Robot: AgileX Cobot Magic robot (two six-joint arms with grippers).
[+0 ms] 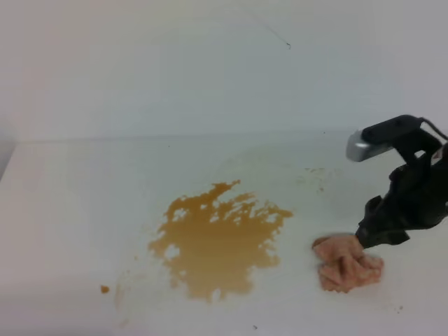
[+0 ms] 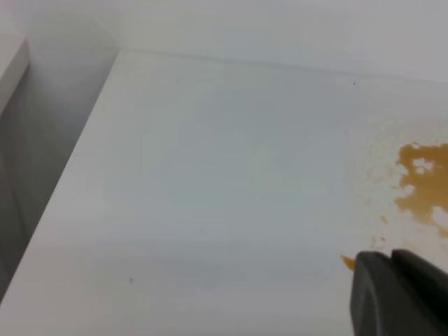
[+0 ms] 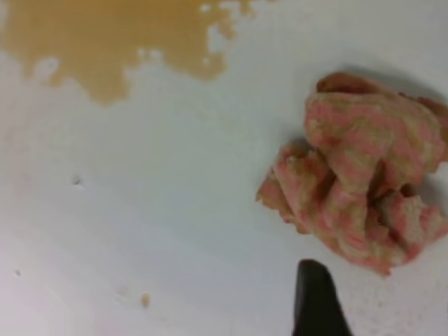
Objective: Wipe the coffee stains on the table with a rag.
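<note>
No containers in view. The coffee stains (image 1: 217, 241) lie as one amber blotch at the centre of the table (image 1: 84, 196). The rag (image 1: 348, 263) sits crumpled at the blotch's 3 o'clock, apart from it. The right gripper (image 1: 378, 234) hangs at the rag's 1 o'clock edge; whether it touches cannot be told, and its fingers' spread is not shown. The left gripper (image 2: 402, 294) shows two dark fingertips side by side; finger state cannot be told.

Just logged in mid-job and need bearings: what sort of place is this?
Probably a bare test bench, not a kitchen: a plain glossy white table against a blank wall, holding only an amber-brown coffee spill and a crumpled salmon-pink rag.
</note>
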